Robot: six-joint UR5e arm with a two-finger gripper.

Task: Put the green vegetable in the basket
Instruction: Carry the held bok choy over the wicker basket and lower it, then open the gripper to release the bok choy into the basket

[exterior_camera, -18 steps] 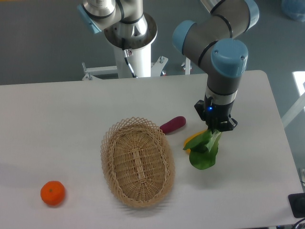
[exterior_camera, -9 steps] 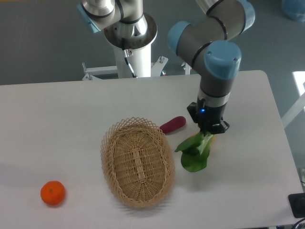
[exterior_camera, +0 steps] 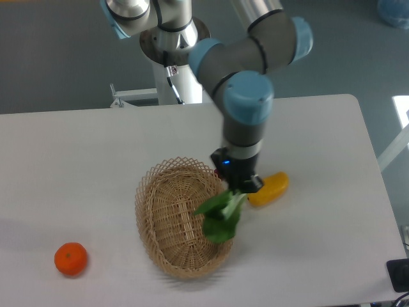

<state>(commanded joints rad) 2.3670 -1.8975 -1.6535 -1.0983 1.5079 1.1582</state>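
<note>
Gripper [exterior_camera: 239, 186] pinches green vegetable [exterior_camera: 220, 214] by stalk; leaves dangle over basket [exterior_camera: 153, 192] right rim, prob. for drop.

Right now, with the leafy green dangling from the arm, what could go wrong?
The green vegetable hangs from the tool over the right rim of the basket, not its middle. Released here, it might catch on the lacy rim and slide out onto the table. The yellow pepper lies close beside the tool, so a low move could nudge it.
</note>
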